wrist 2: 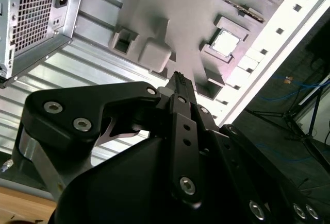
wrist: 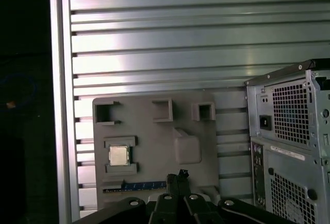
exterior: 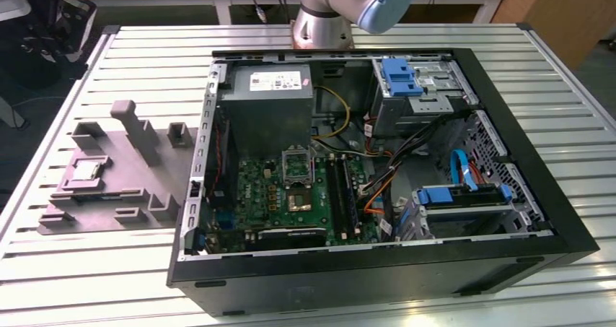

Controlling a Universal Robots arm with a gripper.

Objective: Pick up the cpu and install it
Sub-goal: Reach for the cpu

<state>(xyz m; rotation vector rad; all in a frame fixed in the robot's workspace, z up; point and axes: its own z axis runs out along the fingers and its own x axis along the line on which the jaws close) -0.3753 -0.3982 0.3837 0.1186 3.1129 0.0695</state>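
Note:
The cpu is a small silvery square chip lying flat in a recess of the grey-purple tray, at the exterior view's left, outside the computer case. It also shows in both wrist views, cpu and cpu, between two raised blocks. My gripper hangs well above the tray, off to one side of the chip and touching nothing. Its fingers are shut together with nothing between them. The metal-framed socket sits on the green motherboard inside the case.
The open black computer case takes up the middle of the slatted metal table. Inside are a grey power-supply box, cables and blue drive brackets. A tall grey post rises from the tray. The table's edge lies beyond the tray.

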